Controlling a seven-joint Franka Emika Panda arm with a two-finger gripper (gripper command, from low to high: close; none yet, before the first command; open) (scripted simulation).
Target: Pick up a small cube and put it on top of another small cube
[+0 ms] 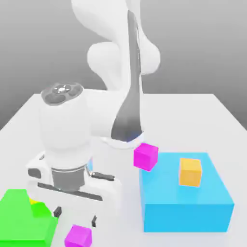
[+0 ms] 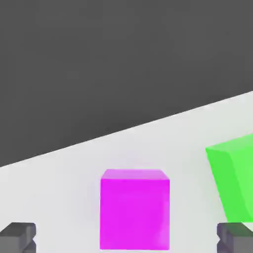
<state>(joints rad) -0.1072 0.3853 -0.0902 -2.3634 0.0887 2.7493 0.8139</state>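
A small magenta cube point(image 1: 78, 236) lies on the white table near the front edge. My gripper point(image 1: 76, 216) hangs just above it, open, with one dark finger on each side. In the hand view the same magenta cube point(image 2: 134, 207) sits between the two fingertips point(image 2: 17, 237), and nothing is held. A second magenta cube point(image 1: 145, 156) rests at the far left corner of a large blue block point(image 1: 185, 205). On top of that block stands a small orange cube point(image 1: 190, 172).
A large green stepped block point(image 1: 21, 219) stands close on the exterior view's left of the gripper, and it also appears as the green block point(image 2: 234, 178) in the hand view. A bit of yellow point(image 1: 33, 200) peeks from behind it. The arm fills the table's middle.
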